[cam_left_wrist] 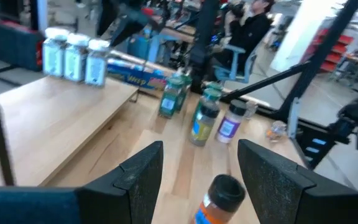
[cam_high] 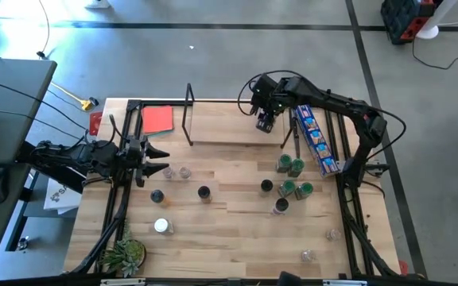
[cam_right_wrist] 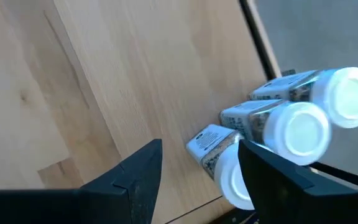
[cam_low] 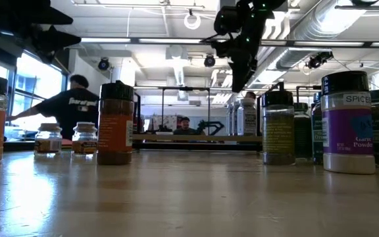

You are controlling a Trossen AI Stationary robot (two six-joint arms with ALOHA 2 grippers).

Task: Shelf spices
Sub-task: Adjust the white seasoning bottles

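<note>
The shelf [cam_high: 229, 125], a low light-wood rack, stands at the table's far side. Three white-lidded spice jars [cam_right_wrist: 291, 124] stand upright on its right end [cam_left_wrist: 73, 55]. My right gripper [cam_high: 265, 121] hangs open above the shelf, just left of those jars [cam_right_wrist: 197, 158], holding nothing. More spices stand on the table: green-lidded jars [cam_high: 291, 167], black-lidded ones [cam_high: 204, 192], a white-lidded one [cam_high: 161, 226] and clear ones [cam_high: 175, 171]. My left gripper [cam_high: 161, 159] waits open at the table's left, raised, pointing over a black-lidded orange jar [cam_left_wrist: 219, 198].
A long blue snack packet [cam_high: 316, 139] lies right of the shelf. A red card [cam_high: 157, 119] lies at the far left and a small plant [cam_high: 126, 256] at the near left corner. Two clear jars [cam_high: 320, 245] sit near the near right corner. People show in the room behind.
</note>
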